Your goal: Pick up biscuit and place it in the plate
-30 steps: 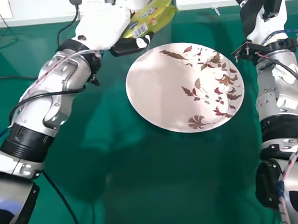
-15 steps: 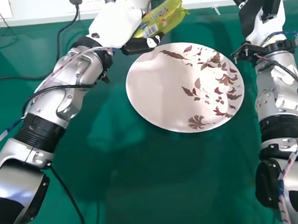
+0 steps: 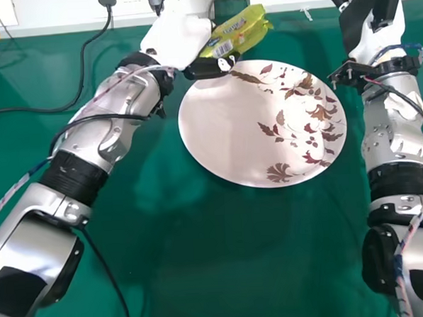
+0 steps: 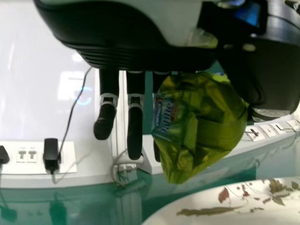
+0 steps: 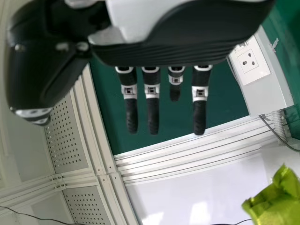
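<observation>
Pinching the packet near one end, the left hand should squeeze gently: probably light, slippery, crumbly; plate to its right.

From above, the head view looks forward and down over the bench to its far edge; the left wrist view, low and close, faces that edge, sharing the plate; the tilted right wrist view shares the biscuit pack.

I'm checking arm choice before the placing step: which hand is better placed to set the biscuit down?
The left, I'd judge: the left hand holds the biscuit packet by the plate's far-left rim, while the right hand is empty.
</observation>
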### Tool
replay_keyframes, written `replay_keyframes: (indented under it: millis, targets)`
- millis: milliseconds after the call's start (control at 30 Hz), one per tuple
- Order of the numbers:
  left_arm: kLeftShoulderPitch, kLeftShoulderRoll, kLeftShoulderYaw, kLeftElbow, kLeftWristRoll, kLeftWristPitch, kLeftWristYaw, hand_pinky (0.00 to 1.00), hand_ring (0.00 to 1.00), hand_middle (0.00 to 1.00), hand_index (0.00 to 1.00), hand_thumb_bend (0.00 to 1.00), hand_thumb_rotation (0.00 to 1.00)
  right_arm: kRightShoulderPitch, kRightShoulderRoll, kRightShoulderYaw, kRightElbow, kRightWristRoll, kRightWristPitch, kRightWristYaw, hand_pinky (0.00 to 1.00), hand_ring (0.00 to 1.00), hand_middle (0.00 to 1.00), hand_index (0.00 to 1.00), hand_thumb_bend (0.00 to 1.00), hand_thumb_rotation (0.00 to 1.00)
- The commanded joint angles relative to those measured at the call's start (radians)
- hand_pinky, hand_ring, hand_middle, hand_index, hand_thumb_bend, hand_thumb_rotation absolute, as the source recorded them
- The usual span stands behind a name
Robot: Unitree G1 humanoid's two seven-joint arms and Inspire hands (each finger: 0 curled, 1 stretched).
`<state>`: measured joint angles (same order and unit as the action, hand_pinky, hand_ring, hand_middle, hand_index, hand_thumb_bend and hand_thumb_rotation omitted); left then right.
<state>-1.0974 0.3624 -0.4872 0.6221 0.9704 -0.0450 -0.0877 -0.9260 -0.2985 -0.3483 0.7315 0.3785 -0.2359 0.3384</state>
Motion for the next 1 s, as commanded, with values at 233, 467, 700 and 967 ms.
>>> replay_keyframes:
  millis: [233,467,700,967]
  targets:
    - [-0.052,-0.032,-0.029,0.075,-0.02,-0.042,0.031,0.19,0.4,0.48,0.51,0.51,0.0,-0.026,0.01,-0.013,0.038,0.009,-0.01,-0.002,0.58,0.72,0.75,0.74,0.87,0.35]
    - [-0.074,-0.059,-0.044,0.12,-0.014,-0.045,0.032,0.18,0.4,0.49,0.5,0.51,0.0,-0.026,0.011,-0.016,0.041,0.011,-0.016,0.007,0.58,0.73,0.76,0.75,0.87,0.37]
    - [-0.104,-0.09,-0.071,0.212,-0.007,-0.042,0.06,0.18,0.4,0.49,0.5,0.51,0.0,-0.025,0.016,-0.012,0.042,0.005,-0.025,0.002,0.59,0.73,0.76,0.75,0.88,0.38]
    - [-0.134,-0.115,-0.125,0.309,0.008,-0.044,0.128,0.18,0.4,0.49,0.5,0.51,0.0,-0.026,0.017,-0.012,0.041,0.006,-0.025,0.002,0.58,0.72,0.74,0.74,0.88,0.38]
